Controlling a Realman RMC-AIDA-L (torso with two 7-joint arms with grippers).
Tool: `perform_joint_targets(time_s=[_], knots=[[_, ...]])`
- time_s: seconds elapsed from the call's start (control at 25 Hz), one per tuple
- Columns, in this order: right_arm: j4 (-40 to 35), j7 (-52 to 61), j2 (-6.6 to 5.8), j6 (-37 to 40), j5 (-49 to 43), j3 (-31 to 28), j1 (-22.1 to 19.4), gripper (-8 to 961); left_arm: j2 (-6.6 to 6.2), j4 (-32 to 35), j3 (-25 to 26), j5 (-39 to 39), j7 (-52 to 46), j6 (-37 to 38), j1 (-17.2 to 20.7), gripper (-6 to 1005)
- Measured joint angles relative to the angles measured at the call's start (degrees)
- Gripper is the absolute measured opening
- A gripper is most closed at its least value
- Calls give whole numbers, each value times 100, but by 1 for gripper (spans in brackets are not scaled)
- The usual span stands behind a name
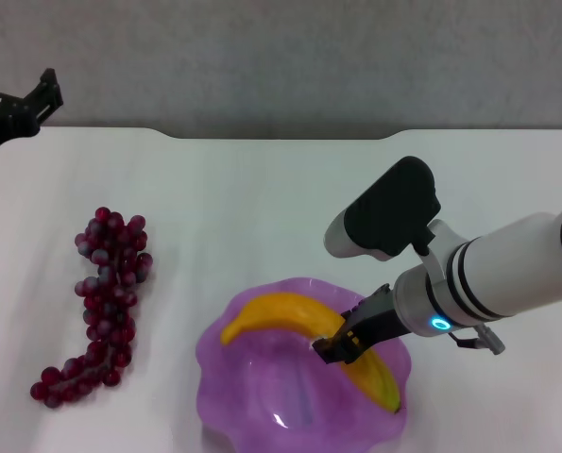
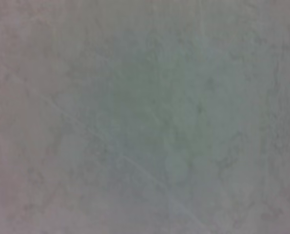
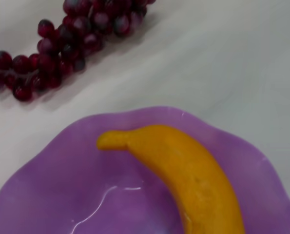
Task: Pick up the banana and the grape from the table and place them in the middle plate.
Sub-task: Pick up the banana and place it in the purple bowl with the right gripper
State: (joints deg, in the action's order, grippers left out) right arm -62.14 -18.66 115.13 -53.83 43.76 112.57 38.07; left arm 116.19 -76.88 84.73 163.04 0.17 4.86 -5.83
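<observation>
**Grey Wall the Only Backdrop**

Behind the work stands a plain grey wall (image 1: 290, 57), filling the whole upper band of the head view from one side to the other. Its face is matt and faintly mottled, with a fine grainy texture and no marks, fittings or seams that can be made out. Along its lower edge runs a slightly darker strip of shadow, deepest near the middle.

In the left wrist view a grey mottled surface (image 2: 145, 117) fills the frame. It is blotchy, greener toward the centre and pinker toward the edges, and a faint pale line (image 2: 135, 165) crosses it diagonally. What this surface is cannot be told.
</observation>
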Motion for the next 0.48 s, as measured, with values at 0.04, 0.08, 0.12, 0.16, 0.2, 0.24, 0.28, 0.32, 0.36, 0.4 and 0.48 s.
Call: perform_joint_targets(time_s=[0.04, 0.08, 0.12, 0.16, 0.2, 0.24, 0.28, 0.32, 0.36, 0.4, 0.48], knots=[[-5, 1, -2, 2, 0, -28, -8, 544, 0, -2, 1, 0, 0, 8, 6, 859], [-15, 0, -4, 3, 0, -59, -16, 544, 0, -9, 0, 0, 0, 19, 12, 858], [-25, 0, -6, 5, 0, -91, -24, 545, 0, -18, 0, 0, 0, 27, 17, 858], [-31, -2, -8, 8, 0, -120, -30, 545, 0, -23, 0, 0, 0, 29, 19, 858], [-35, -7, -9, 15, 0, -142, -33, 546, 0, -26, -1, 0, 0, 30, 21, 858], [-37, -9, -8, 22, 0, -158, -35, 546, 0, -27, -3, 0, 0, 30, 22, 858], [-40, -15, -5, 32, 0, -168, -35, 547, 0, -28, -5, 0, 0, 30, 22, 858], [-41, -17, -5, 37, 0, -171, -35, 547, 0, -29, -9, 0, 0, 31, 21, 858], [-43, -17, -4, 44, 0, -171, -34, 548, 0, -31, -11, 0, 0, 32, 21, 858], [-49, -18, -4, 47, 2, -171, -33, 548, 0, -35, -12, 0, 0, 32, 22, 858], [-77, -22, -3, 51, 5, -171, -34, 549, 0, -48, -13, 0, 0, 33, 27, 858]])
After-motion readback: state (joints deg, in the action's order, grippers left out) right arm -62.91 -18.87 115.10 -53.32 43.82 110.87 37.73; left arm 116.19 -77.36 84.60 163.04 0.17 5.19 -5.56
